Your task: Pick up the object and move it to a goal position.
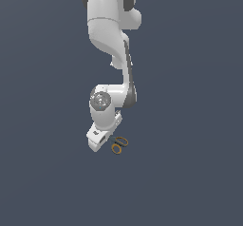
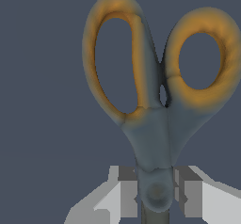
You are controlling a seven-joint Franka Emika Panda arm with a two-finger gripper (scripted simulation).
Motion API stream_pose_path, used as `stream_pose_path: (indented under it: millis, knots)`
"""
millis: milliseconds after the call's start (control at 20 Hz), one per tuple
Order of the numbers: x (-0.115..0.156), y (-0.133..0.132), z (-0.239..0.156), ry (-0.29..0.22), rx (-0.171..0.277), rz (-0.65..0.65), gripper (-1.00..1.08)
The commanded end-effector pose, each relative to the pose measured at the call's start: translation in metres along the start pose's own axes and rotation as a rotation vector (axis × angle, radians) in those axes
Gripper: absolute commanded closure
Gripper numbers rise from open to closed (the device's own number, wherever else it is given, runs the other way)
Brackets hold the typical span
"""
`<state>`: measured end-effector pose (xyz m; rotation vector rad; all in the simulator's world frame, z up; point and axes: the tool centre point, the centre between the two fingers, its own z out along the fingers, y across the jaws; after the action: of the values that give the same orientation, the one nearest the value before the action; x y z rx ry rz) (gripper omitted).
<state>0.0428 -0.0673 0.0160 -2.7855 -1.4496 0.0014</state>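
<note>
The white, jointed Panda arm [image 1: 110, 54] is reaching down over the flat slate-grey floor [image 1: 190, 173], its wrist bending low. At its end the pale-grey two-fingered gripper [image 2: 157, 195] is sitting at the floor, its jaws narrowed around the pivot of the small pair of scissors with two orange ring handles and thin dark blades [image 2: 155, 100]. One grey finger pad [image 2: 128, 192] is pressing each side of the pivot. The orange rings are sticking out beyond the fingers, toward the exterior view's right of the gripper; the blades are lying hidden beneath the hand.
</note>
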Motion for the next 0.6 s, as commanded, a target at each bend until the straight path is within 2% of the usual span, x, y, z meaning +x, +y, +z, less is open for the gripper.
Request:
stream_pose_path:
  millis: [0, 300, 550]
  knots:
    - [-0.003, 0.0, -0.008, 0.001, -0.002, 0.0, 1.08]
    - [-0.017, -0.005, -0.039, 0.0, -0.002, 0.0, 1.08]
    - [-0.036, -0.011, -0.079, 0.0, -0.002, 0.001, 1.08]
